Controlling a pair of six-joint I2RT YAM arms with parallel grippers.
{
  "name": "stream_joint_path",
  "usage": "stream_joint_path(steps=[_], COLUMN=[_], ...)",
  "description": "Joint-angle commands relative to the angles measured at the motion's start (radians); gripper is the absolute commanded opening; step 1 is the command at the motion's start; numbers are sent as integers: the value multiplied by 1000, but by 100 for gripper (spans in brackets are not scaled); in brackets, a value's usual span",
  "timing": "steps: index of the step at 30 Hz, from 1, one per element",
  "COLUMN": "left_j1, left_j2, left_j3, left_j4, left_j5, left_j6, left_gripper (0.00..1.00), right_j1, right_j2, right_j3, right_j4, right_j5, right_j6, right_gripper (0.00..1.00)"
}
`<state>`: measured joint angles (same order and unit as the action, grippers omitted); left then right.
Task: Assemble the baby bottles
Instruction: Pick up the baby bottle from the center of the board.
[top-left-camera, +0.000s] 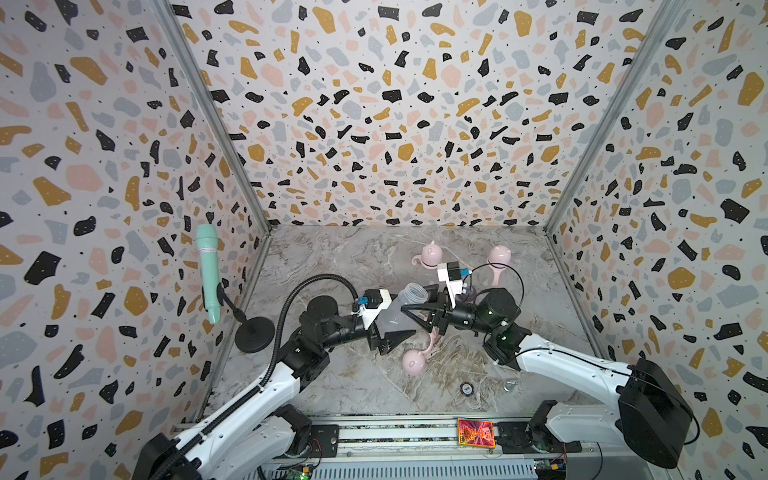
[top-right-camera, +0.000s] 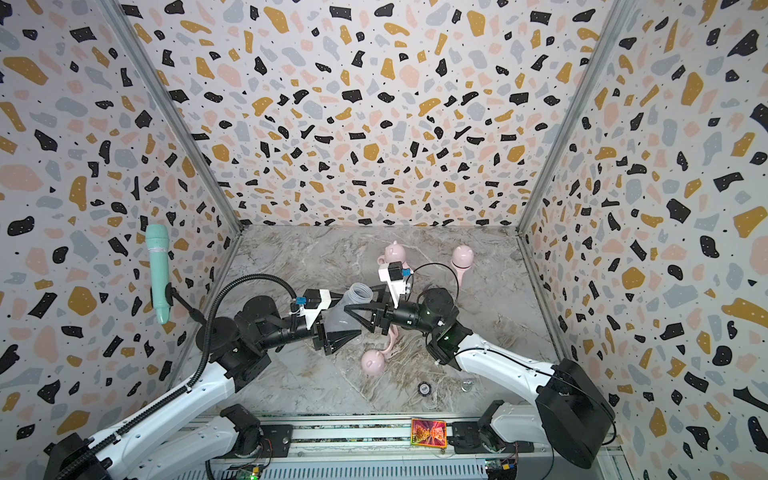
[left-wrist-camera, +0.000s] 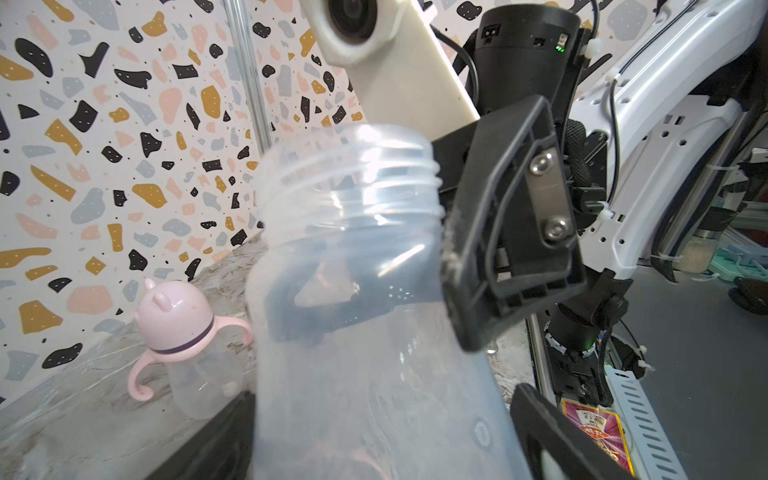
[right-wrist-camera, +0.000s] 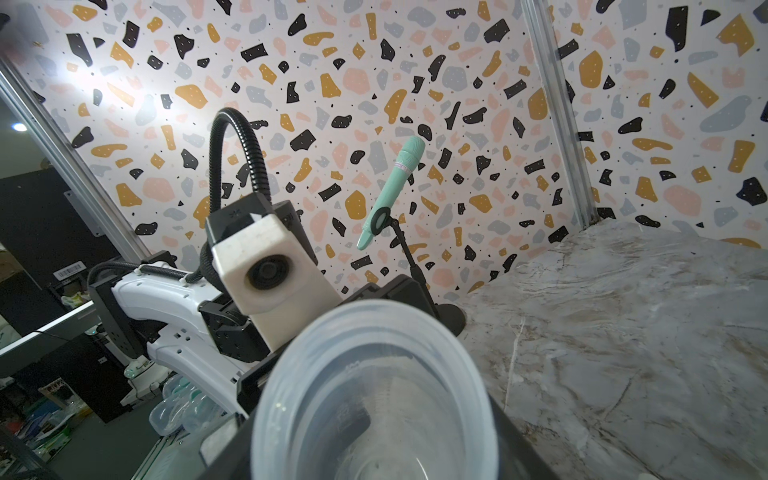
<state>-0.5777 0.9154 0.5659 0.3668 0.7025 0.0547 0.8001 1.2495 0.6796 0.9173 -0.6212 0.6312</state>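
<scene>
The open clear bottle (left-wrist-camera: 374, 332) sits tilted at mid-table between both arms, its threaded neck bare. The right gripper (top-left-camera: 417, 300) is clamped just under the neck, one finger seen only through the plastic. The left gripper (top-left-camera: 397, 323) stands spread round the body. In the left wrist view a sliver of table (top-left-camera: 353, 257) shows beside one finger, while in both top views the left wrist camera (top-left-camera: 372, 305) hides the other. Behind, the right wrist camera (top-left-camera: 451, 274) half covers a capped bottle (top-left-camera: 430, 254). A pink cap with handles (top-left-camera: 414, 361) lies in front, underside unseen
</scene>
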Motion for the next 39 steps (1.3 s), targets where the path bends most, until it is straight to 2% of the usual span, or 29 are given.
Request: stream_joint_path(steps=[1,12,15,18,20,23,25,29,35,37,39], left_j1=[4,4,4,4,4,4,4,4,4,4,4], left_j2=[16,46,48,51,50,32,14,-40,-112,-128,-136], left_j3=[29,51,57,69,79,78,70,46,10,0,-3], left_j4=[34,61,66,66,49,10,-29,-108,-171,-177,-190], left_j5=[50,49,17,-8,-38,-114,-185,-326,-473,-521,-568], left_j6=[-15,-53,-67,-84,-92,-87,-74,-38,-18,-21,-22], left_gripper=[94,94,91,78,69,58,50,46,41,39,38], right_j1=[12,13,17,19,19,19,19,19,18,14,8], right_j2=[-51,-36,-25,-15,-16,-34,-63,-142,-239,-240,-208], right_j3=[15,0,1,3,3,23,52,96,91,84,85], right_j4=[133,220,226,216,184,37,-137,-474,-819,-926,-1053], right_j5=[-59,-62,-66,-74,-72,-44,-10,103,275,349,466], right_j6=[57,103,103,99,87,20,-57,-184,-209,-187,-139], right_gripper=[20,20,20,20,25,53,66,83,84,81,72])
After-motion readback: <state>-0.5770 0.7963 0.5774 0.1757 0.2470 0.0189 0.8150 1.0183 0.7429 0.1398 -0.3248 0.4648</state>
